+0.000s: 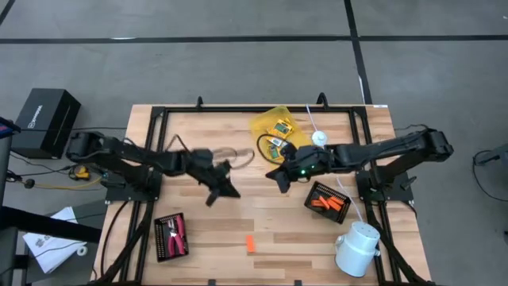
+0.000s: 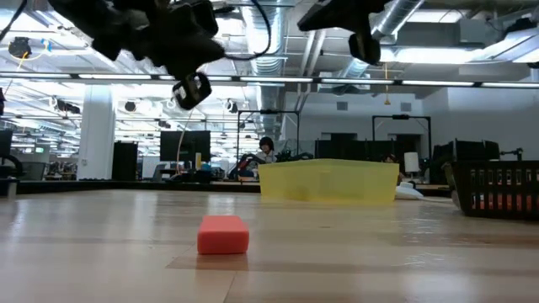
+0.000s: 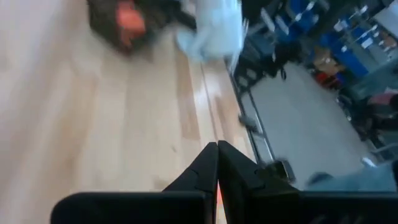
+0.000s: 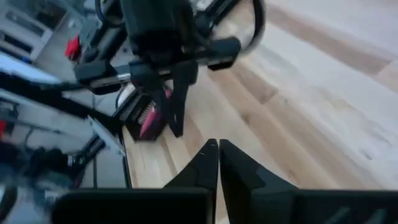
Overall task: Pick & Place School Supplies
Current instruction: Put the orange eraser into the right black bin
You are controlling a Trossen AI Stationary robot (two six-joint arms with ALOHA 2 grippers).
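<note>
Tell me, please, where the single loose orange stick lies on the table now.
In the high view the orange stick lies alone on bare wood near the table's front edge, between the black tray with the red-handled tool and the white cylinder.

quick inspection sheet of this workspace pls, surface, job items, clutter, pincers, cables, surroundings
surface: wooden table, mostly bare in the middle.
job's things: one orange stick lies loose near the front edge; more orange sticks in the right black tray; red-handled tool in the left black tray; card boxes in the yellow tray.
clutter: white cylinder at the front right corner.
grippers: left pincer shut, empty, above the table; right pincer shut, empty, above the table.
cables: a loop by the left arm.
surroundings: black box on the floor; a person far behind.
</note>
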